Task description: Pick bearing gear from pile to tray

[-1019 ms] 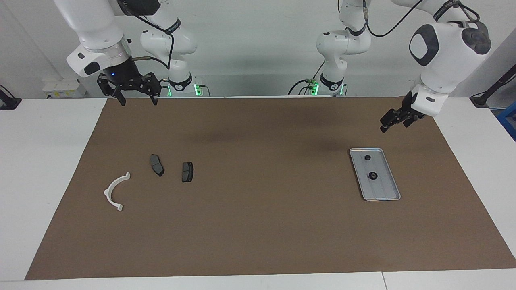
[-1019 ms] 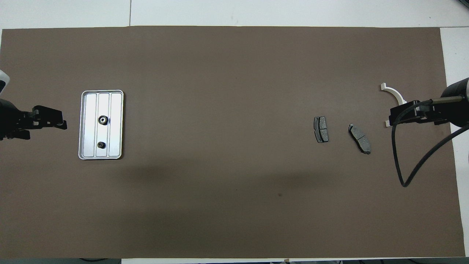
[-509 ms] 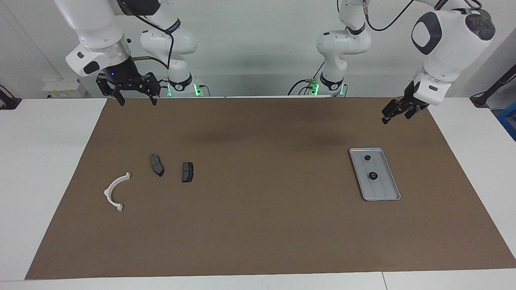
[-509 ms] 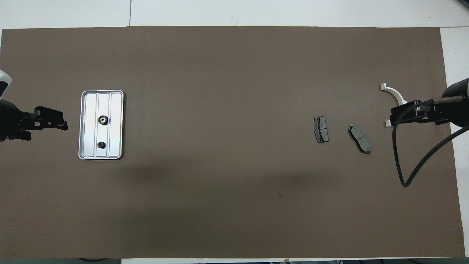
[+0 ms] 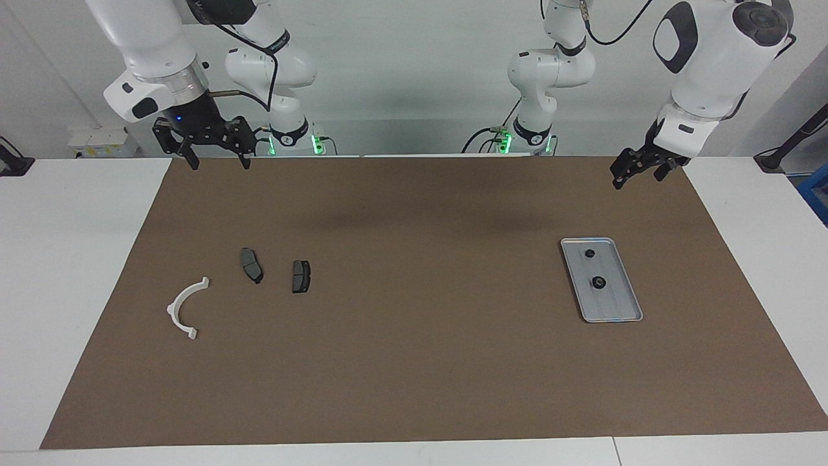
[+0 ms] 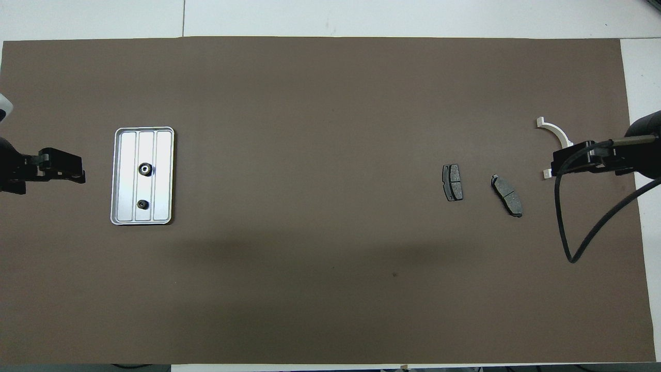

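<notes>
Bearing gears (image 5: 598, 282) — two small black ones sit in the tray (image 5: 631, 310), near the left arm's end. Left gripper (image 5: 636, 169) hangs over the mat's left end; it's wide open. Right gripper (image 5: 216, 157) wide, empty, waiting. Risk — mistaking a brake pad (image 5: 301, 276) for a gear.

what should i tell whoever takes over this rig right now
Left gripper: empty, raised over the mat's left end, beside the tray.
Right gripper: open, empty, raised over the mat at its own end.
Done: two small black round pieces lie in the tray.
Pile: two brake pads and a white arc bracket on the mat; no round piece is visible there, so nothing looks left to move.
</notes>
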Available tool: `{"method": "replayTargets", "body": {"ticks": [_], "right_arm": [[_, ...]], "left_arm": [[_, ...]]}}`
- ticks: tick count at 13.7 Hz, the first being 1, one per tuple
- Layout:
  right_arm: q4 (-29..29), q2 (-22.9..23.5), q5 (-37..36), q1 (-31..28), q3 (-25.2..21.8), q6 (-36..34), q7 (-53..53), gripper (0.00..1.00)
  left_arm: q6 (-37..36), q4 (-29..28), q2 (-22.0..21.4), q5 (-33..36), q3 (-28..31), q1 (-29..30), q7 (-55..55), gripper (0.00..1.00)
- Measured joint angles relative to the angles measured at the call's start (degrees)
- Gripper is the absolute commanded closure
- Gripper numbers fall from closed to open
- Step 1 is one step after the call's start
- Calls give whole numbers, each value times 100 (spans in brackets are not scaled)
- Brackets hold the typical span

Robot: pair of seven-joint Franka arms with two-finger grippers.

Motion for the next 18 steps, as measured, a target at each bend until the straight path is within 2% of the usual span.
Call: {"method": "replayTargets", "body": {"ticks": [18], "right_arm": [[0,0,0,0,-1,86,0,0]], "left_arm": [[-35,19,11,-4,32,52,1,0]]}}
